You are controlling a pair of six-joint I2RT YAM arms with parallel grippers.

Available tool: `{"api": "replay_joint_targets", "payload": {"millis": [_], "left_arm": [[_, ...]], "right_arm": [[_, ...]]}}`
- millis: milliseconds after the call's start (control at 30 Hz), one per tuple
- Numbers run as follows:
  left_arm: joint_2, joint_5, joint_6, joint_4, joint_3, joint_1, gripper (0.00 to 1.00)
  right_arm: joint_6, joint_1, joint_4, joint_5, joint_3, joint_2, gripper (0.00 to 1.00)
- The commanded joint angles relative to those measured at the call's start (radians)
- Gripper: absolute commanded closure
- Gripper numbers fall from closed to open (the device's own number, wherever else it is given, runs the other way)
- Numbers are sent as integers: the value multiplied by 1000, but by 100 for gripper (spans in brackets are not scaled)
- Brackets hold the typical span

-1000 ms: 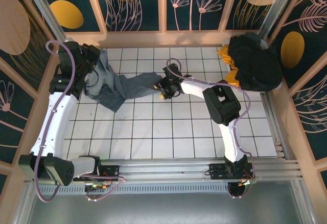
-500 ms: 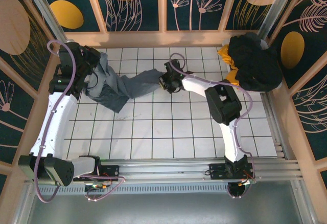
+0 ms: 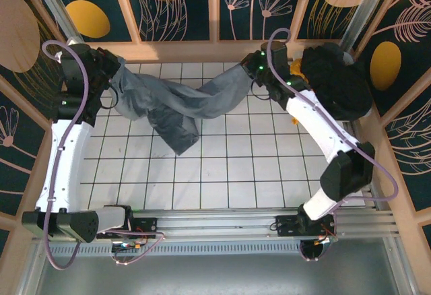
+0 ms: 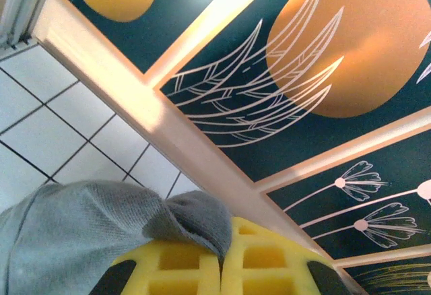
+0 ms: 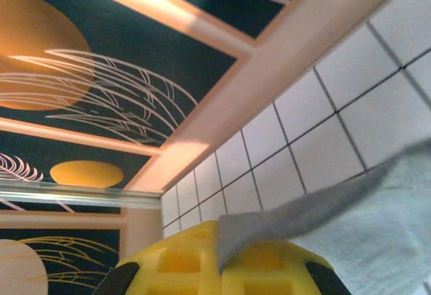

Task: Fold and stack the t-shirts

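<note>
Your left arm reaches up along the left side of the desk (image 3: 256, 174), and the left tool (image 3: 114, 74) is at the far left corner. Your right arm stretches diagonally from its base to the far middle, where the right tool (image 3: 255, 73) is, close to the back wall (image 3: 215, 12).

In the left wrist view, the yellow fingers of the left tool (image 4: 221, 260) are pressed together and pinch an edge of the grey-blue t-shirt (image 4: 67, 234). In the right wrist view, the right tool (image 5: 219, 268) is closed in the same way on another edge of this t-shirt (image 5: 363, 227).

From above, the grey-blue t-shirt (image 3: 195, 100) hangs between the two tools. It sags in the middle, and one twisted part drops toward the tiles. Its neck and sleeves are lost in the folds.

At the far right corner the black t-shirt (image 3: 337, 79) lies in a heap on the yellow-orange t-shirt (image 3: 294, 68), which is mostly covered. You see three t-shirt colours. I cannot tell if the black heap is a single garment.
</note>
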Motion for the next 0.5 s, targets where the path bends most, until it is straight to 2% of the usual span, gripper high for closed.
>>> {"api": "replay_joint_targets", "payload": {"millis": [0,100,233,467], "left_arm": [[-13,-52,59,-18,37,9,100],[-29,-60,70,-15,35,9,100],[-61,-64,89,3,28,9,100],[-158,-28,65,79,-61,9,100]], "right_arm": [[-118,-35,-37,66,6,-120,100],[-173,-68,-21,39,-7,-200,100],[-210,-125,-26,-73,-23,-267,100],[-148,-145,-116,-75,-108,-400,100]]}}
